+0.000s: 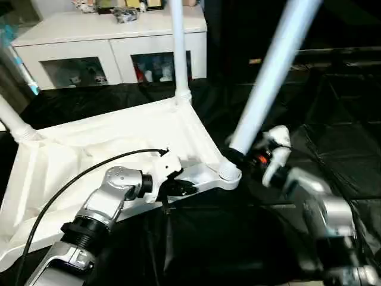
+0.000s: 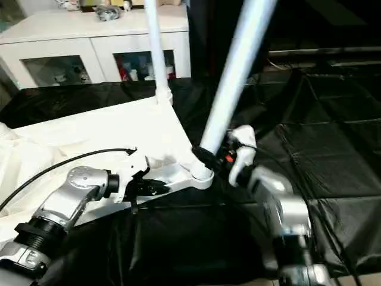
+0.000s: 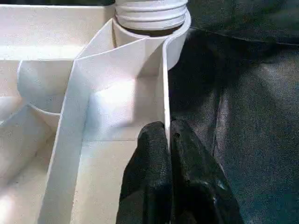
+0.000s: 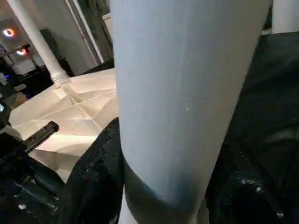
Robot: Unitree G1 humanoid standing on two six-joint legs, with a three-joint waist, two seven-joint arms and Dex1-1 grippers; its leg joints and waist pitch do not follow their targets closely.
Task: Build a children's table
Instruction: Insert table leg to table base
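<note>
**Upturned children's table on the black-draped bench, both claws at its near corner**

Surface and room. A bench draped in creased black cloth fills the foreground and the right side. Behind it, at upper left, stands a white cabinet with glass doors; small coloured items sit behind the panes and more small objects lie on its top, too small to identify.

Task object. The table lies upside down on the bench, left of centre, ribbed underside up. One leg rises from the far-left corner socket, a second leg stands upright in the far corner socket, and a third leg leans up and to the right from the near corner socket.

Left claw. Its black fingers are closed tight on the table's thin side wall, one finger on the inner face and one on the outer, just beside the near corner socket. A black cable arcs from the wrist over the silver forearm.

Right claw. It sits at the foot of the leaning leg, directly above the corner socket, with its jaws about half spread and closed around the tube; in the right wrist view the leg passes between the fingers.
</note>
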